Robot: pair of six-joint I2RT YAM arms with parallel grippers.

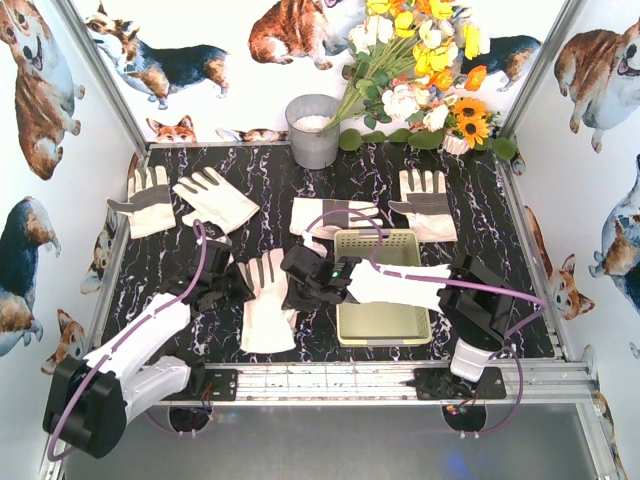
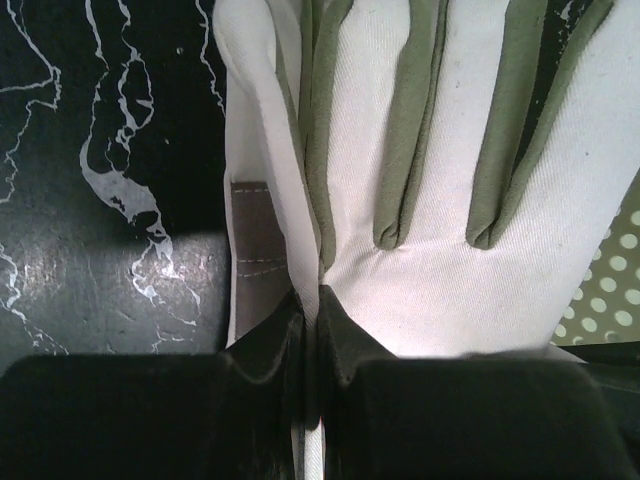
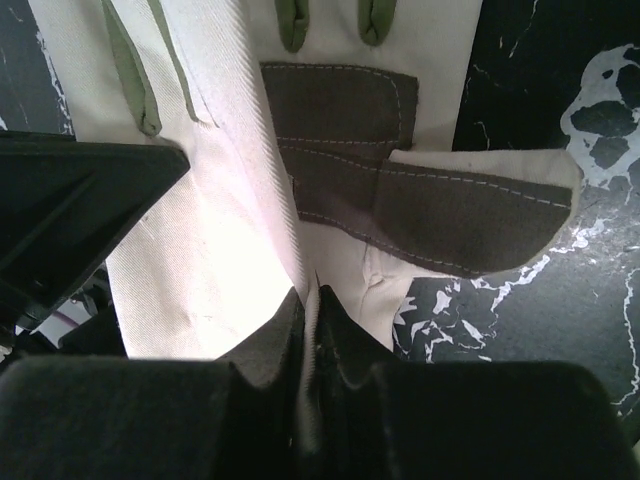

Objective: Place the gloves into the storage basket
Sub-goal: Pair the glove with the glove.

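Both claws are clamped on one glove. My left claw [image 2: 310,305] pinches the side edge of a glove [image 1: 268,305] that sits on the surface [image 1: 490,250] toward the near edge, left of the storage basket [image 1: 385,322]. My right claw [image 3: 310,300] is closed on a fold of the same glove [image 1: 400,283]. From above, that one is just left of the basket.

The basket floor that shows is bare, so by my read nothing is in yet. The four other gloves [image 1: 425,205] lie untouched in a row along the far edge.

Tally, as I judge it: none of five in, one gripped, four left to fetch.
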